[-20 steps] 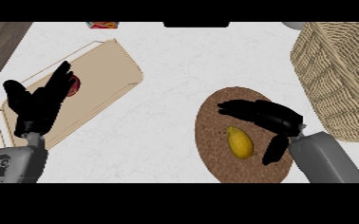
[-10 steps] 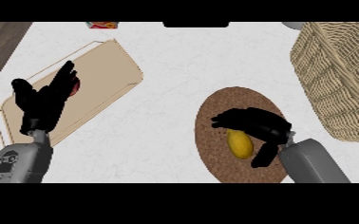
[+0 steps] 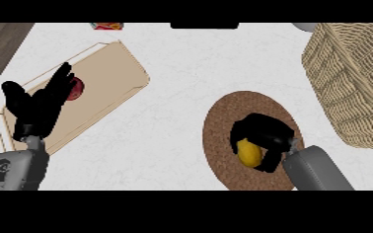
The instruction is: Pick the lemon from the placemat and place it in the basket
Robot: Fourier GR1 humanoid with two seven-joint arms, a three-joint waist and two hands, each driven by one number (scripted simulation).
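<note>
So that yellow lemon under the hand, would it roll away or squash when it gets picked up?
The lemon looks rounded and oval, so a nudge would probably roll it on the flat placemat. It keeps its shape under the curled right hand, so it is likely stiff rather than squashy. Its smooth skin might be a bit slippery.

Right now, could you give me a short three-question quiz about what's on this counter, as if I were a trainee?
1. True or false: the yellow lemon already lies in the woven wicker basket.
2. Which hand is curled round the lemon? A) the left hand B) the right hand
3. Fill in: the lemon is over the round brown ____.

Key:
1. False; it is at the placemat, with the basket apart at the right.
2. B; the left hand rests open over the tan cutting board, beside a small red object.
3. placemat
</note>
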